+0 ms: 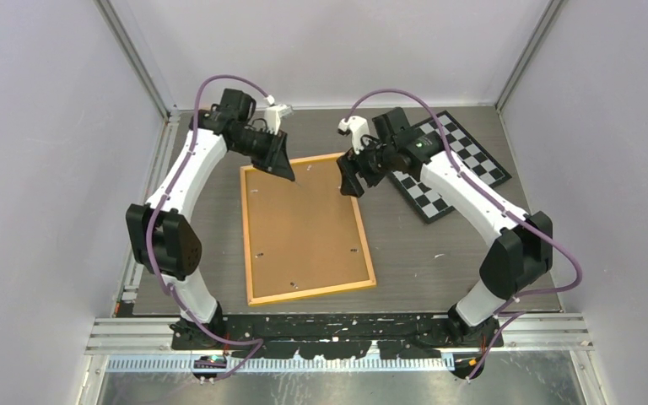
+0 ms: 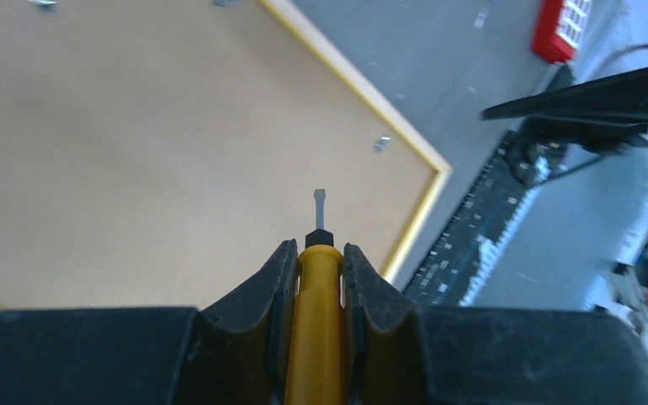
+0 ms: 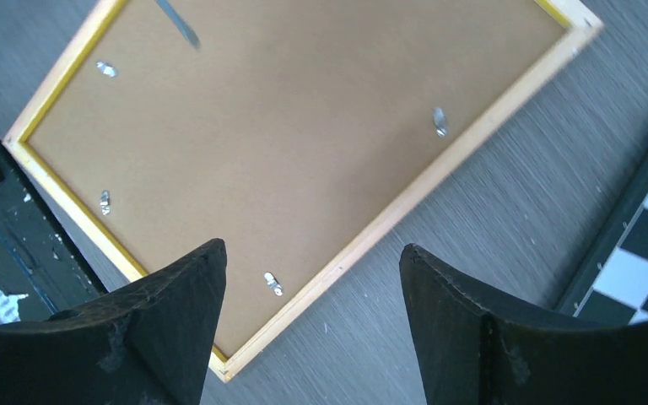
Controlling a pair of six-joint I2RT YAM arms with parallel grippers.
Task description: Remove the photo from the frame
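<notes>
You had the left gripper (image 1: pixel 283 162) closed on the yellow handle of a screwdriver (image 2: pixel 314 337), its flat tip sticking out ahead of the fingers and pointing down over the backing board (image 1: pixel 304 224). I read that grip as preparation for levering a clip, since the blade hung above bare cork with no clip right under it. The right gripper (image 3: pixel 312 249) stood wide open and held nothing. Beneath it lay the long edge of the frame (image 1: pixel 310 293), and one metal clip (image 3: pixel 273 283) sat just below and between its fingers, closer to the finger on the left of that view. That looked like a spot chosen to pin the frame down or to work the clip. The frame lay face down, cork side up, clips apparently in place. The photo was hidden under the board, so it wasn't out yet. The checkerboard (image 1: pixel 456 164) sat off beyond the right gripper's far side, clear of the work.
</notes>
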